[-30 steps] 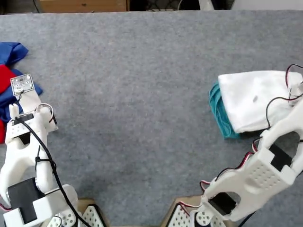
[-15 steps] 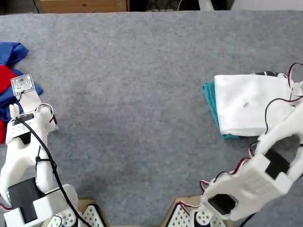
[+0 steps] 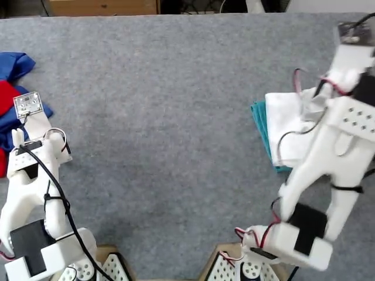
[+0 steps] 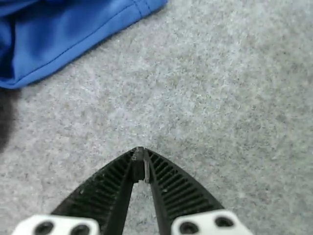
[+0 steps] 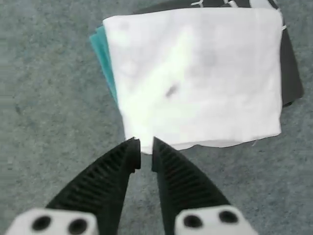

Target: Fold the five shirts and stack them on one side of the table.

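High view, near edge first: left arm (image 3: 29, 193) reaches forward from its base along the table's left side, wrist held low. Right arm (image 3: 328, 152) extends from its base on the right, stretched out above the stack, forearm crossing part of it.

Left wrist view: left gripper (image 4: 141, 166) is pinched closed, tips touching, nothing between them, over bare grey table felt (image 4: 220, 98). Beyond it lies a crumpled blue shirt (image 4: 63, 34), unfolded. The high view puts a red shirt (image 3: 4, 96) against it at the left edge.

Right wrist view: right gripper (image 5: 143, 147) has a narrow slit between the fingers and holds nothing. Its tips are over the near edge of the folded white shirt (image 5: 195, 78); well above it, not touching. The white shirt lies flat on top of the stack on the table's right side. A teal shirt (image 5: 103, 58) peeks out under one side, a dark shirt (image 5: 289, 68) under the far side.
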